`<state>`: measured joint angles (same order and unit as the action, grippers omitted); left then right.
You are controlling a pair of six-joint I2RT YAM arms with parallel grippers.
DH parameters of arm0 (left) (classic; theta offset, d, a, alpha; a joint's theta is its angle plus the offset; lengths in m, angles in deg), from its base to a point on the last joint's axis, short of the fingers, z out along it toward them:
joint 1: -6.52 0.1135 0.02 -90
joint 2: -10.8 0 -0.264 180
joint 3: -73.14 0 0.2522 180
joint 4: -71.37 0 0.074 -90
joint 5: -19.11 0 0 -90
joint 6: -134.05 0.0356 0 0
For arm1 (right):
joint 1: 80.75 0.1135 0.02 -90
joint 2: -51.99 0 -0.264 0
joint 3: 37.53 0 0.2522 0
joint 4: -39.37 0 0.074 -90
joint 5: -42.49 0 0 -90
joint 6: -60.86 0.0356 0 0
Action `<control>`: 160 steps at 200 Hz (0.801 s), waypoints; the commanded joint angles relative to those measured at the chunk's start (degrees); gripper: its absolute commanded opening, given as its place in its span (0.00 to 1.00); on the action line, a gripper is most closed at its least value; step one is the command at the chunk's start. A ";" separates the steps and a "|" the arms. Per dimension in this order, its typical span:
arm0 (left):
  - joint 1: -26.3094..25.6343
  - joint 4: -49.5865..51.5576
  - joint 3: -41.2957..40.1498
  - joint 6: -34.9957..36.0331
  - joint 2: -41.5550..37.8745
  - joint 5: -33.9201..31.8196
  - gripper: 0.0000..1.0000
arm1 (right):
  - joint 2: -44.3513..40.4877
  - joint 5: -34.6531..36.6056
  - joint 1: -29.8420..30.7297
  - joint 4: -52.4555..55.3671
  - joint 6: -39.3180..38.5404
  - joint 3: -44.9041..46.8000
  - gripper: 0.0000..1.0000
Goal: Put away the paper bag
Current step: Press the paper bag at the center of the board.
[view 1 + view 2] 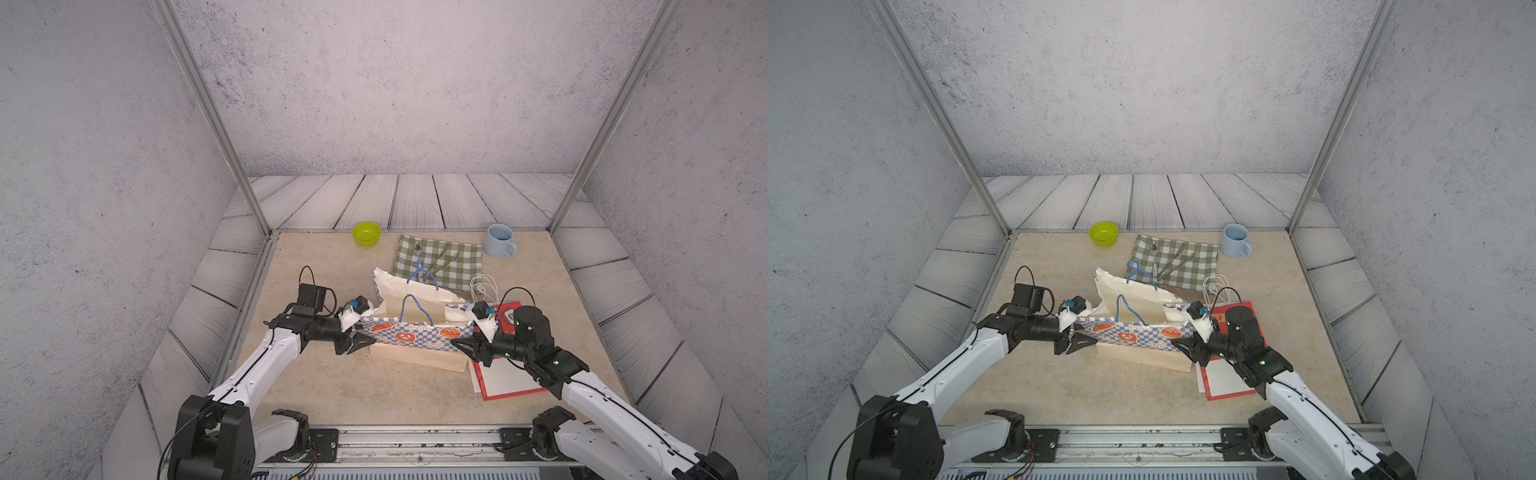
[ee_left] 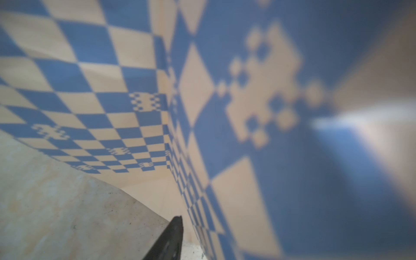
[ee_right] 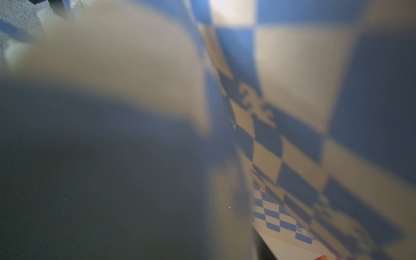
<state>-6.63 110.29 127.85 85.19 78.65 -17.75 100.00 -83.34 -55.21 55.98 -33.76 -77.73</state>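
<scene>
nearest the rail, the left gripper (image 1: 362, 340) and right gripper (image 1: 462, 345) sit at opposite ends of the blue-checked paper bag (image 1: 415, 332), which stands open in the middle of the table (image 1: 332, 386). whether either pinches paper i cannot tell. the job looks barely begun: the bag is neither flattened nor folded. beyond lie a checked cloth (image 1: 453, 257), green bowl (image 1: 366, 233) and mug (image 1: 498, 240).

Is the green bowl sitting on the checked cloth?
No, the green bowl stands on the bare table, clearly apart from the checked cloth.
</scene>
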 commanded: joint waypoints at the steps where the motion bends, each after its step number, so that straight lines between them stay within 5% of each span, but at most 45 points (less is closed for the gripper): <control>1: 0.54 -1.01 1.97 -1.62 -2.51 -3.17 0.54 | -1.58 0.05 -0.10 -1.41 0.61 -1.56 0.51; 28: 2.80 -5.85 0.74 -5.11 -7.02 -3.69 0.54 | -7.30 5.16 -0.12 -0.72 1.34 0.60 0.55; 89: 3.48 -13.44 -1.16 -9.49 -7.22 2.11 0.37 | -13.73 11.38 -0.14 7.14 -2.06 -0.57 0.60; 132: 3.48 -12.70 -0.78 -8.45 -6.50 2.25 0.27 | -14.74 17.82 -0.18 11.72 -6.27 -5.41 0.85; 160: 3.45 -12.76 -1.19 -8.29 -6.52 1.61 0.27 | -9.92 10.94 -0.18 14.78 -11.04 -9.75 0.96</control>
<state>-3.44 98.16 127.72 76.80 72.34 -17.07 86.86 -68.96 -55.23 67.04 -39.73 -83.17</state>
